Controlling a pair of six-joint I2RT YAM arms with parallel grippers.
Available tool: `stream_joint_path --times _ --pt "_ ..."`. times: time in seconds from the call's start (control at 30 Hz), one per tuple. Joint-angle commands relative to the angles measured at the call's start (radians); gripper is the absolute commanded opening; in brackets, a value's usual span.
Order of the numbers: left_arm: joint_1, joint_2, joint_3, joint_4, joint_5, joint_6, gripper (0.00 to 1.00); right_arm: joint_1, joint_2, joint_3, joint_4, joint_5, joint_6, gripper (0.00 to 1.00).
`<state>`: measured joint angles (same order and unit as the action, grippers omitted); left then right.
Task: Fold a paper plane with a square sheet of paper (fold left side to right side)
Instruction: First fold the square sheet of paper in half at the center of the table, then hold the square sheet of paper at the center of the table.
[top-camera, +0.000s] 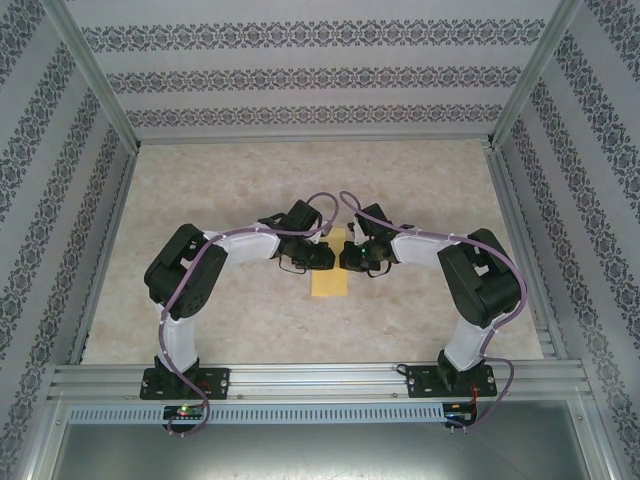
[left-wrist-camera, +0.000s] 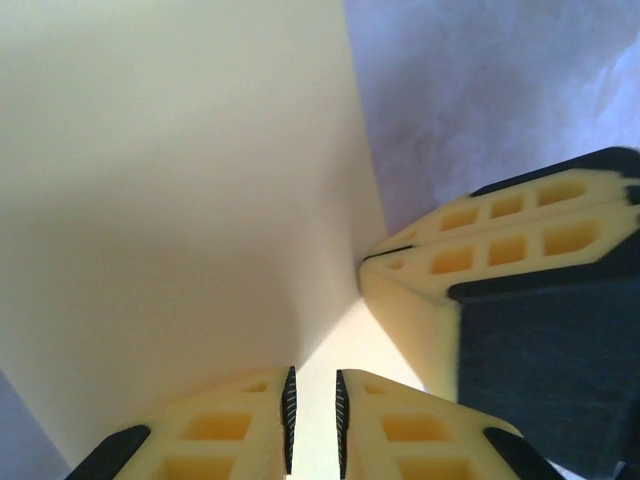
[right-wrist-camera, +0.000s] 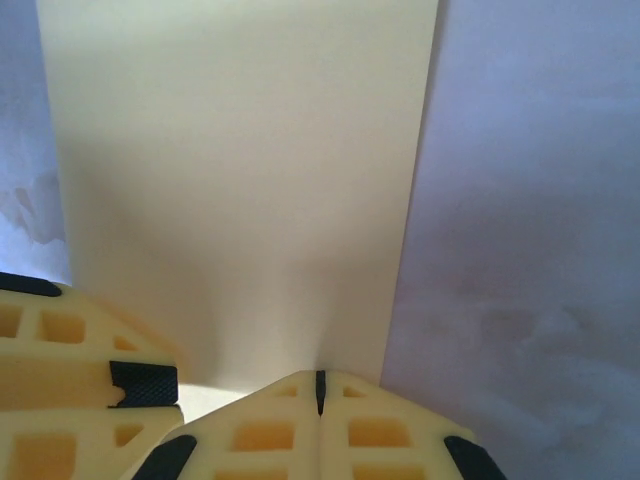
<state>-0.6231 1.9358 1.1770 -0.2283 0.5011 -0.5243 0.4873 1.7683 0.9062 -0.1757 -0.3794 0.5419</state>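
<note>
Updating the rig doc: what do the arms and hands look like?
Matching pair. Left arm and right arm: white links, bulky black joint housings, black bases, a thin purple cable looping along each. Left hand and right hand: pale yellow wedge-shaped fingers with rectangular cut-outs, black ribbed pads, black outer corners. No markings visible.

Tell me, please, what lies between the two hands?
The yellow sheet of paper lies between the left hand and the right hand, as the top view shows.

2 blk/wht arms (top-camera: 180, 335), purple cables (top-camera: 320, 196)
</note>
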Motion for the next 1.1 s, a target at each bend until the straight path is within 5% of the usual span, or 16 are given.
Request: stream_joint_path --times 0.0,0.53,0.73,1.07 --pt "0.022 0.004 -0.029 0.036 -0.020 0.000 0.22 0.013 0.048 -0.017 -0.091 0.062 -0.030 0.00" --pt "0.111 -0.117 -0.161 0.020 -0.065 0.028 0.21 0.008 0.051 -0.018 -0.107 0.065 -0.042 0.00" --pt "0.099 -0.176 -0.170 0.081 -0.001 0.011 0.21 0.008 0.049 -0.015 -0.105 0.061 -0.040 0.00" --pt "0.037 -0.027 -0.059 0.128 0.018 -0.013 0.23 0.010 0.046 -0.014 -0.110 0.058 -0.042 0.00"
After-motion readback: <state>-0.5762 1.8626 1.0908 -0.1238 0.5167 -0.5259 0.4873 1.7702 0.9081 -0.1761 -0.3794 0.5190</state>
